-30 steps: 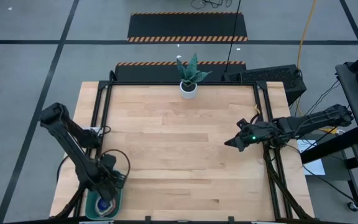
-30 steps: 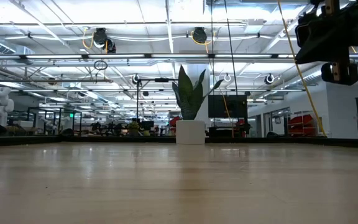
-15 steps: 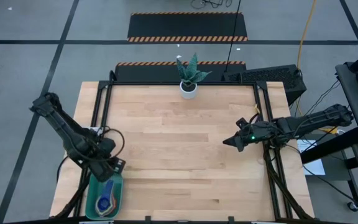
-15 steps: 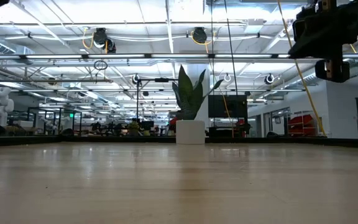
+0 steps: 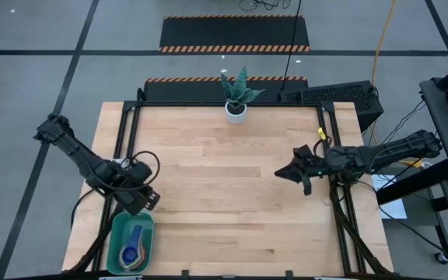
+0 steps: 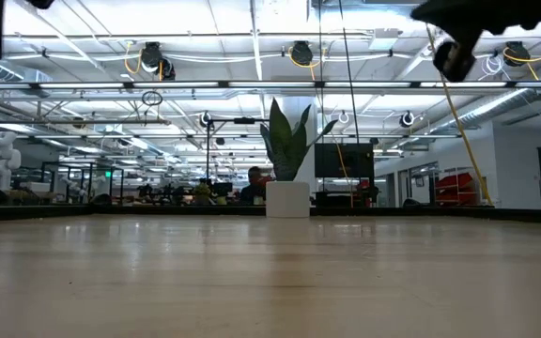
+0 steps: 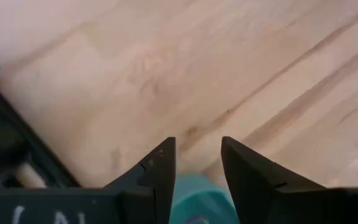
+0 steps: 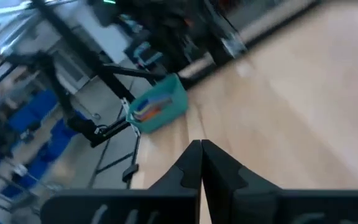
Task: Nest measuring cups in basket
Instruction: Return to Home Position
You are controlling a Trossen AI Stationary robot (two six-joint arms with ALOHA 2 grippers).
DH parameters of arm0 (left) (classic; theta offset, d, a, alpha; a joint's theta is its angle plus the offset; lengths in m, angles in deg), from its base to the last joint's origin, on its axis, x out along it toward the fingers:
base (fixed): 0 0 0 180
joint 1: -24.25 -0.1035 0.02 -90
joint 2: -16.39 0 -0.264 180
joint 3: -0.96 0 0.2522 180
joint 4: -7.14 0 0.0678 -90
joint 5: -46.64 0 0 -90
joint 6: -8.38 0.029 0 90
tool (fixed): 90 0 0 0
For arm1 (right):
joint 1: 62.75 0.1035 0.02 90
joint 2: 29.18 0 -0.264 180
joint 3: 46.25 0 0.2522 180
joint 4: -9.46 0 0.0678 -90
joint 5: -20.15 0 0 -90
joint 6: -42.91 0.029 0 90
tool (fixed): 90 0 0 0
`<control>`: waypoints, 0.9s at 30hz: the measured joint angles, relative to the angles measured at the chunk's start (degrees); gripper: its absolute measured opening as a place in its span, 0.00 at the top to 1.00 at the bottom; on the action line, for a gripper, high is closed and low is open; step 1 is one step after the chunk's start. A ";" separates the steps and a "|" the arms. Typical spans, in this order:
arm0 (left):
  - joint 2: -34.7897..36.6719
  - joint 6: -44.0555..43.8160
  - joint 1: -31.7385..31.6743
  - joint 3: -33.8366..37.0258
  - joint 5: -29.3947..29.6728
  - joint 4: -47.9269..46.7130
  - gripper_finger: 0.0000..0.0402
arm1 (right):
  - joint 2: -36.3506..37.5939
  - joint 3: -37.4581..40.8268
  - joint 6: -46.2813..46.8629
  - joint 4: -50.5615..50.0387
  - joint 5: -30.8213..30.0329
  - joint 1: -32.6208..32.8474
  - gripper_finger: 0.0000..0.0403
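**High view:** the basket (image 5: pixel 115 233) sits at the table's near left corner with the measuring cups (image 5: pixel 133 249) nested inside it. My left gripper (image 5: pixel 141 200) hangs just beyond its far rim. My right gripper (image 5: pixel 281 173) is well apart, over the table's right side.

**Low view:** a potted plant (image 6: pixel 287 178) stands at the far edge.

**Left wrist view:** my jaws stand partly apart and empty, with the basket's rim below them.

**Right wrist view:** my jaws are pressed together, gripping nothing. The basket and cups lie far across the table.
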 joint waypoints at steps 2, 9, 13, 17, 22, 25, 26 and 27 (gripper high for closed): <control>0.22 4.21 -1.18 0.00 1.40 0.71 0.69 | 0.02 0.00 -7.31 2.94 1.04 0.00 1.00; 1.48 22.72 -6.54 0.00 3.42 4.36 0.88 | 0.02 -0.02 -19.62 4.67 1.25 0.02 1.00; 1.49 29.60 -9.11 0.00 5.03 4.96 0.98 | 0.02 -0.01 -22.34 4.41 1.25 0.02 1.00; 1.46 32.84 -10.41 0.00 5.66 5.41 0.93 | 0.20 -0.02 -23.54 3.78 1.22 0.02 1.00; 1.46 39.40 -11.19 0.00 7.29 5.41 0.91 | 0.29 -0.02 -26.30 2.34 1.02 0.02 1.00; 1.46 43.70 -12.37 0.00 9.87 5.99 0.92 | 0.90 -0.02 -30.75 1.75 1.17 0.02 1.00; 1.46 45.06 -12.80 0.00 10.04 6.48 0.92 | 1.18 -0.02 -32.33 1.21 1.18 0.02 1.00; 1.46 46.22 -13.25 0.00 10.06 6.84 0.93 | 1.56 -0.02 -33.65 0.50 1.23 -0.04 1.00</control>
